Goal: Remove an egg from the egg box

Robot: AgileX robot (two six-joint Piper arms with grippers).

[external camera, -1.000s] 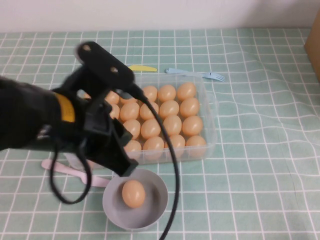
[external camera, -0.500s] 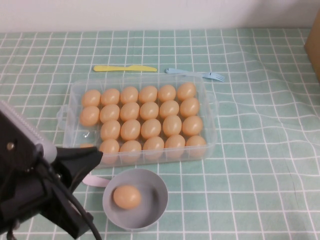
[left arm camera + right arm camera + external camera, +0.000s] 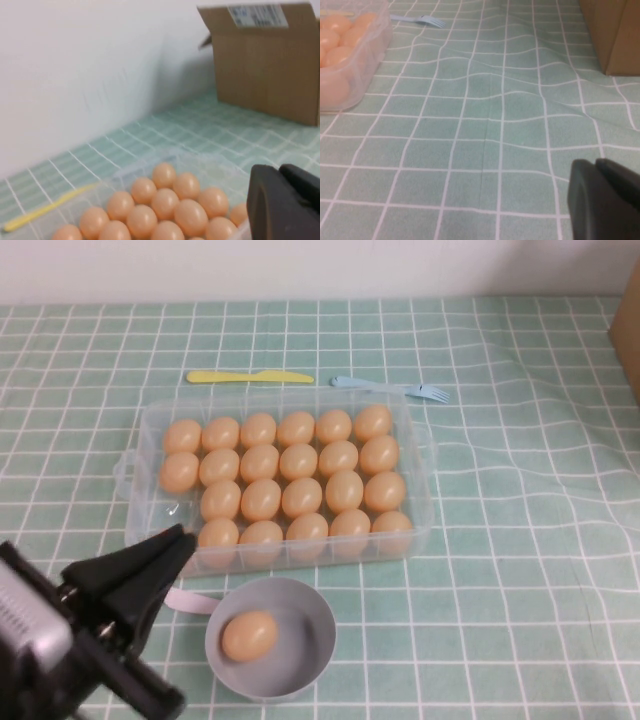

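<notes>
Now: one egg (image 3: 249, 635) sits in my grey bowl (image 3: 312, 652).
Left gripper (image 3: 178, 542) pressed together at seven o'clock of the egg box (image 3: 421, 455); right gripper (image 3: 600, 175) fingers touching, empty; carton label (image 3: 258, 15) unreadable.

The left end effector (image 3: 170, 545) sits at the lower left of the high view, fingers pressed together and holding nothing. The right end effector (image 3: 605, 200) shows only at the lower right of its wrist view.

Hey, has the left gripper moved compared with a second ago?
Yes. The left gripper, shut and empty, has pulled back from over the egg box toward the robot, now near the bowl holding the egg.
</notes>
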